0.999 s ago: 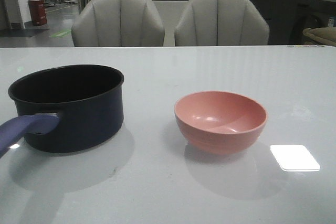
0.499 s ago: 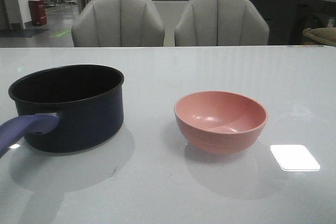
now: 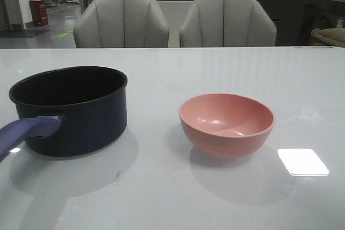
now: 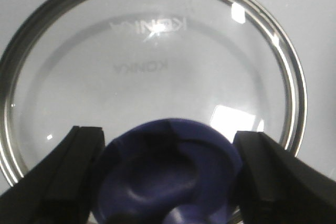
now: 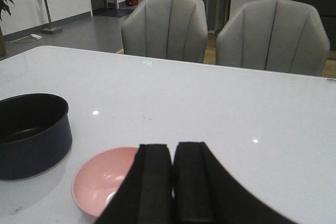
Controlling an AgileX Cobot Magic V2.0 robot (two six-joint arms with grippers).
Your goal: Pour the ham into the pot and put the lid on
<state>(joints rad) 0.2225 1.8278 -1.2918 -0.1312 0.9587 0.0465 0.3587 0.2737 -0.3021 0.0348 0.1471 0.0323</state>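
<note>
We see left gripper closed on lid knob; right gripper together, short of bowl. Pot near surface's left edge. Risk: off-centre closure lets knob slip; ham not visible.

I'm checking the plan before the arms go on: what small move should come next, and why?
Probably lift the lid by its knob with the left gripper. Its fingers press on either side of the knob, with the lid lying flat. The pot stands uncovered; the bowl looks empty, with no ham visible anywhere. The right gripper is shut, short of the bowl.
</note>
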